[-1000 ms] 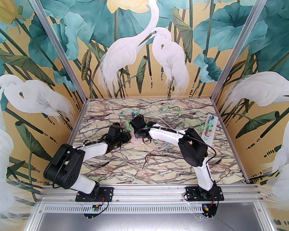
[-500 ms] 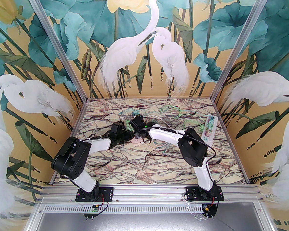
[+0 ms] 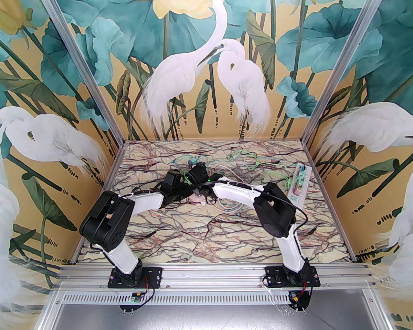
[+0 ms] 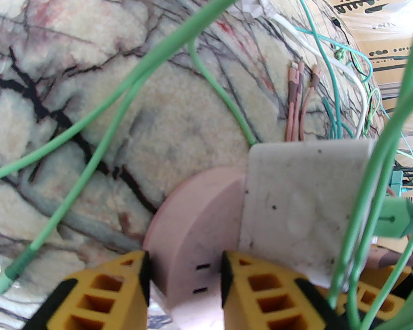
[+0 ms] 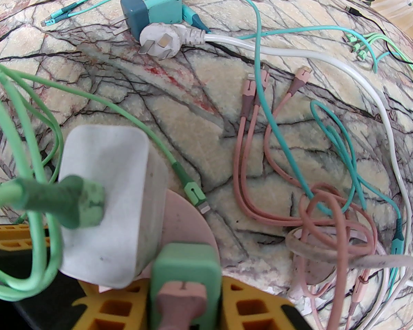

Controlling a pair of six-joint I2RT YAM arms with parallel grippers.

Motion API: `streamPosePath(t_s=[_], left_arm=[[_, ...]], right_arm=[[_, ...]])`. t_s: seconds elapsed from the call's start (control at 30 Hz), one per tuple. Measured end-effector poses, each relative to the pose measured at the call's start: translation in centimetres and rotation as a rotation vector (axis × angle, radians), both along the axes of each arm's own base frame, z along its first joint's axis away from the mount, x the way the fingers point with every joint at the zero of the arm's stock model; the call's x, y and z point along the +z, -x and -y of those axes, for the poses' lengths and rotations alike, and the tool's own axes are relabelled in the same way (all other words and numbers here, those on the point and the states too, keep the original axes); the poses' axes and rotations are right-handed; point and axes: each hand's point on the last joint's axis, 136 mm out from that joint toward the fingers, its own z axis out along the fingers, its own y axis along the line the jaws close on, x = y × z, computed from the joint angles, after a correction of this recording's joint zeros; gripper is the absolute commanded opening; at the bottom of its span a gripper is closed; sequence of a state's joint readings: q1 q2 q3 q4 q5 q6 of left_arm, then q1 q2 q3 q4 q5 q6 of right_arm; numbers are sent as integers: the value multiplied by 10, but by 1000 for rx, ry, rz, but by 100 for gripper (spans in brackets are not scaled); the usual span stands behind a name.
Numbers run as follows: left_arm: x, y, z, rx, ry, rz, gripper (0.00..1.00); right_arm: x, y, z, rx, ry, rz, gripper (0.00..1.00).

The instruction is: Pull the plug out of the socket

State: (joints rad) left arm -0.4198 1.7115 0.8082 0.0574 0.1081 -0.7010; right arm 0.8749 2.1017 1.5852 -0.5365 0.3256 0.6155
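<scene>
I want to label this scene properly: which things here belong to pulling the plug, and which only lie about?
Job: socket, green plug, left claw, right claw.
Lying about: teal charger, white plug, pink cables, power strip.

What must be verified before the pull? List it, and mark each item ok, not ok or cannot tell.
1. Socket braced: ok, the left claw has its fingers against both sides of the round pink socket.
2. Plug gripped: ok, the right claw is shut on the green plug with the pink cable.
3. Plug's seat in the socket: cannot tell, the joint is hidden.
4. Cables clear: not ok, light green cables loop around the white square charger, close by the claws.
5. Charger out of the grip: ok, it stands beside the plug, not between the fingers.
</scene>
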Motion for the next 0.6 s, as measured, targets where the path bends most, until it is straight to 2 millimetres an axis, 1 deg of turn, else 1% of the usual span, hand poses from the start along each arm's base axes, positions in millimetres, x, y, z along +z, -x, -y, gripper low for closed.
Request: streamPosePath(t_s=[0.4,0.5,0.6], left_arm=[[1,-2,1,12,3,-6,36],[0,-1,1,12,0,-7,36],[0,-2,2,12,-8,-11,36]], right_arm=[[1,-4,4,15,-72,-34,25],[1,-3,3,18,-59,-35,25],[1,-3,0,20,2,-25,25]])
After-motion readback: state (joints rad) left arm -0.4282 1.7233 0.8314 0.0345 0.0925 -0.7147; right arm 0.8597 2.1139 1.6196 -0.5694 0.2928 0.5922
